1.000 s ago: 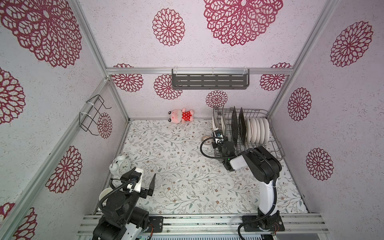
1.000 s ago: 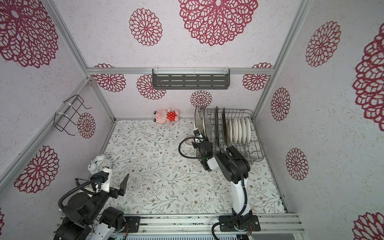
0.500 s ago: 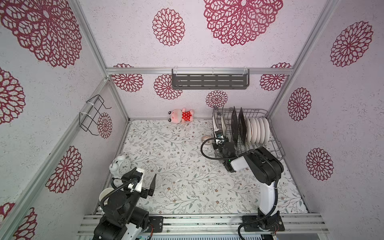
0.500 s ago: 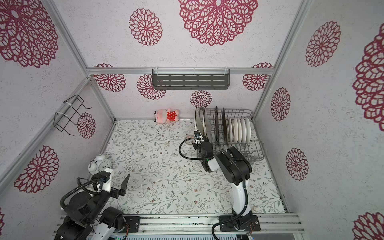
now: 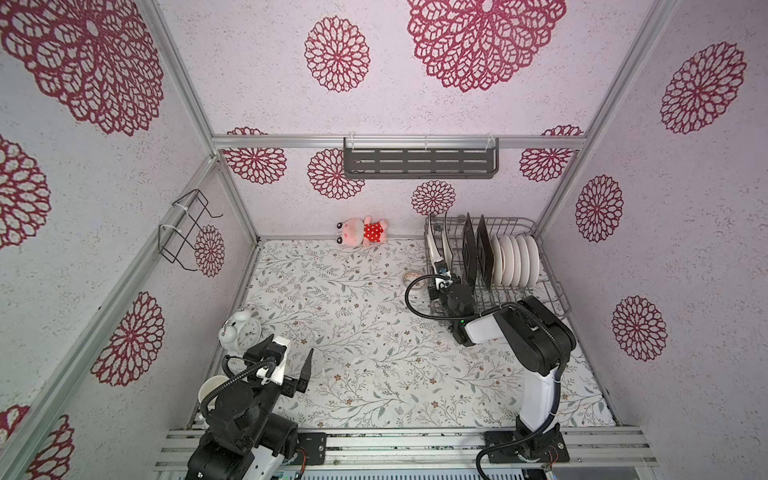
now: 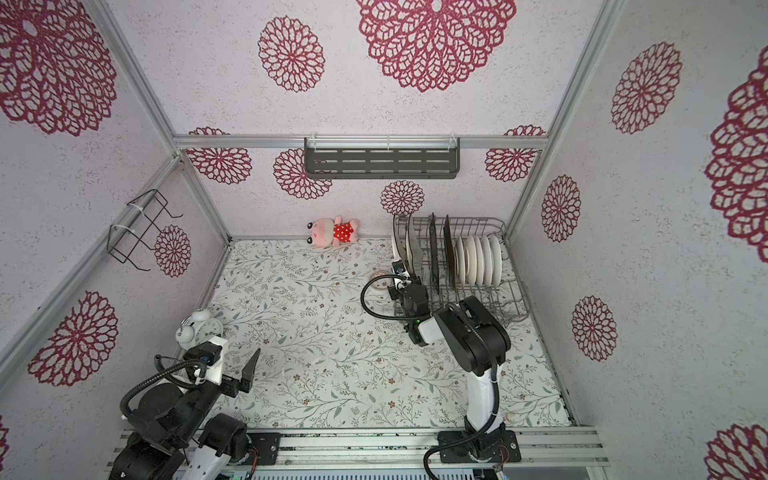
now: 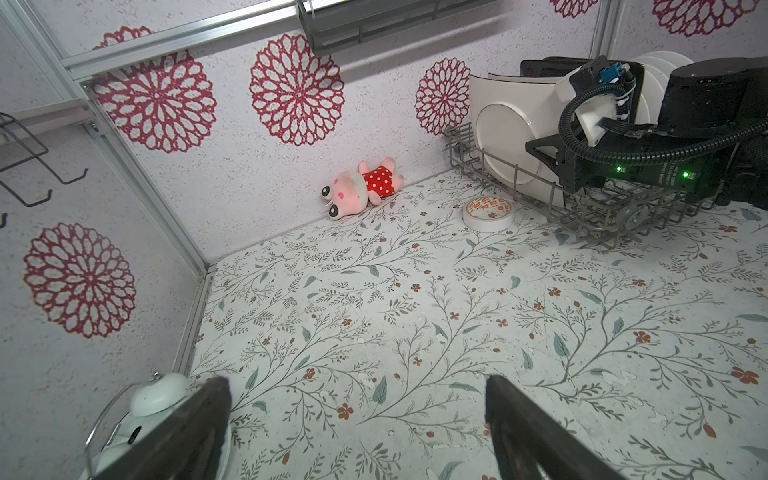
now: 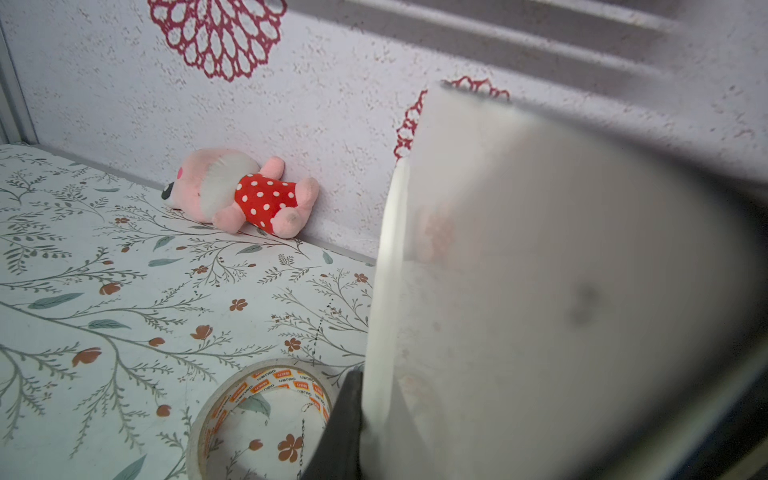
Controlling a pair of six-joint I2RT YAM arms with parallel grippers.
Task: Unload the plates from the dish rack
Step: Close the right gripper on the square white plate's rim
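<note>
Left gripper (image 7: 357,419): fingers spread wide, empty, parked well left of the dish rack (image 5: 503,293), likely idle. Right gripper (image 5: 438,268): at the rack's left end, pinching the outermost square plate (image 8: 540,291), presumably to lift it. Remaining plates (image 5: 515,259): upright in the rack.

The left arm sits folded low over the counter's near left corner. The left tool (image 5: 286,356) gapes wide, its fingers pointing toward the far edge. The right arm rises from the near edge, bends at the elbow and stretches toward the dish rack's left end. The right tool (image 5: 436,266) is clamped on the edge of the cream plate (image 8: 540,270).
</note>
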